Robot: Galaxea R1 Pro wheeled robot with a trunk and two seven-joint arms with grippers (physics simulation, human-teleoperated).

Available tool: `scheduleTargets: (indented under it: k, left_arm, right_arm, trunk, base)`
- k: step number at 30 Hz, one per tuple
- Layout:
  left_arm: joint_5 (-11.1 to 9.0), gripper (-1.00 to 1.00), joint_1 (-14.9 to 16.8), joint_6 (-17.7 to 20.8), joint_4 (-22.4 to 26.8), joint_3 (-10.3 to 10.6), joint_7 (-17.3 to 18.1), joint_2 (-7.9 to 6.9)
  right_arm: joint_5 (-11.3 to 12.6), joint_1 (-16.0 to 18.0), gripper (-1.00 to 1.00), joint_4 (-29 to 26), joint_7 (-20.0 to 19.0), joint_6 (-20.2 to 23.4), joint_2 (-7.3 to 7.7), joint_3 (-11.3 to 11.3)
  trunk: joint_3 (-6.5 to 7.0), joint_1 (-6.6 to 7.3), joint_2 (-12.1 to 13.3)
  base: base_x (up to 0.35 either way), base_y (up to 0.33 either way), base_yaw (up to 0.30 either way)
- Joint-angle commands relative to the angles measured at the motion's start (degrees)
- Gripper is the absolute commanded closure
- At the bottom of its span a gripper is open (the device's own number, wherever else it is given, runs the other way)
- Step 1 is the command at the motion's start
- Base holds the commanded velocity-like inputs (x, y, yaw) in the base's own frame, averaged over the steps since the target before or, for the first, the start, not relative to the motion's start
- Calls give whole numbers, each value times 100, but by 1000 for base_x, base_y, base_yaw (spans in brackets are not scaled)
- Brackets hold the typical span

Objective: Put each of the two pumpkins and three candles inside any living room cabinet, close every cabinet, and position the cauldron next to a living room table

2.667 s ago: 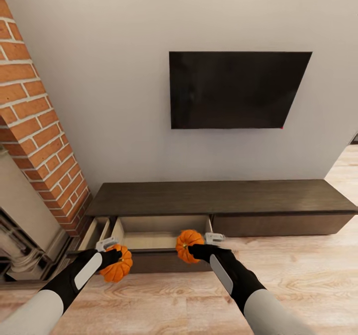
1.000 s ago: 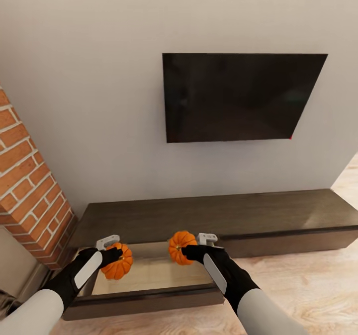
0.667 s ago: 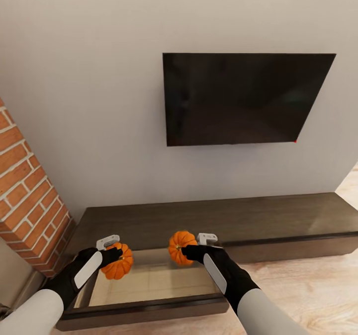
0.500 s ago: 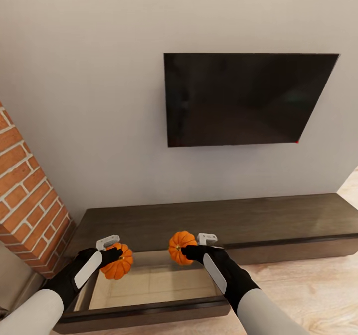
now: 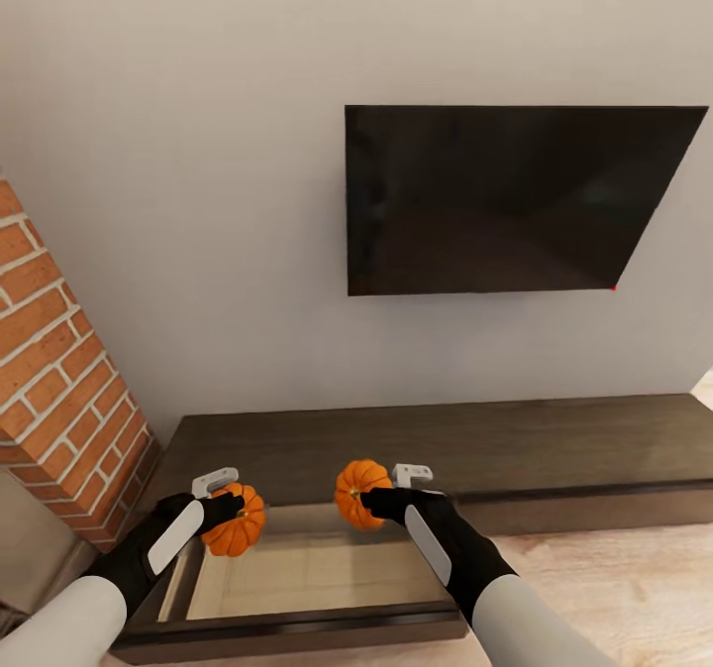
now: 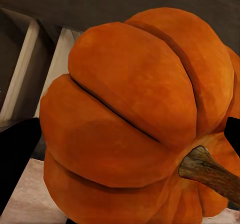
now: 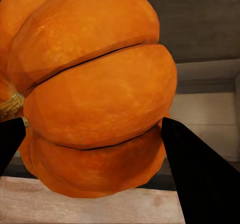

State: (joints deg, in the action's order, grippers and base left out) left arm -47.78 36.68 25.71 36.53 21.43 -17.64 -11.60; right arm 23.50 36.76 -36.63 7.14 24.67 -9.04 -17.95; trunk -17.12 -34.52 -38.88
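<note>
Each hand grips a pumpkin over the open drawer (image 5: 307,573) of the cabinet (image 5: 475,439): left hand (image 5: 223,507) on one pumpkin (image 5: 236,530), right hand (image 5: 381,499) on the other pumpkin (image 5: 356,491). Neither is dropped in yet. Candles, cauldron and closing look undone.

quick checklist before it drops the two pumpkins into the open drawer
1. Left hand grips its pumpkin: ok, the black fingers flank it in the left wrist view.
2. Right hand grips the other pumpkin: ok, a finger on each side in the right wrist view.
3. Drawer of the cabinet open: ok, beige interior exposed.
4. Space in the drawer: ok, the visible floor looks bare.
5. Right pumpkin over the opening: ok, it hangs above the drawer's back part.
6. Left pumpkin over the opening: cannot tell, it sits by the drawer's left wall, so it may need to shift inward.
</note>
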Motion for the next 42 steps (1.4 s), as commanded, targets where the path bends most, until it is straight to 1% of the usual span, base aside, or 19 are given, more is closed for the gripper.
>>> scheduleTargets:
  k: [1,16,23,27,35,37,39,42]
  left_arm:
    - [-60,100,5,4,12,41,-55,-9]
    - [-64,100,5,-14,12,42,-46,-9]
    - [-35,100,5,-20,12,48,-60,-9]
    - [-17,100,5,-30,12,56,-71,-1]
    - [-12,100,5,-55,9,91,-74,7]
    - [-12,100,5,-56,4,95,-78,8]
    - [-10,100,5,-58,-1,97,-80,10]
    - [-5,100,5,-63,-4,97,-81,31]
  right_arm:
    - [58,6,100,-11,59,20,2,-25]
    - [58,7,100,-11,48,20,-1,-25]
    - [51,5,100,-2,44,-33,-1,-31]
    - [-6,1,100,18,75,-76,-1,-35]
    - [-36,5,100,5,83,-75,-7,-47]
    - [-33,5,100,6,98,-46,-9,-117]
    - [-27,6,100,17,147,3,-14,-241]
    - [-18,40,100,24,436,147,-23,-330]
  trunk:
    - [-8,-4,-7]
    - [-8,-4,-7]
    - [-134,-158,-288]
    - [-206,-245,-448]
    - [-349,-421,-769]
    - [-385,-465,-849]
    - [-421,-509,-929]
    - [-475,-575,-1050]
  base:
    - [213,105,10]
    - [28,12,1]
    - [0,0,0]
    - [0,0,0]
    - [0,0,0]
    - [0,0,0]
    - [0,0,0]
    - [0,0,0]
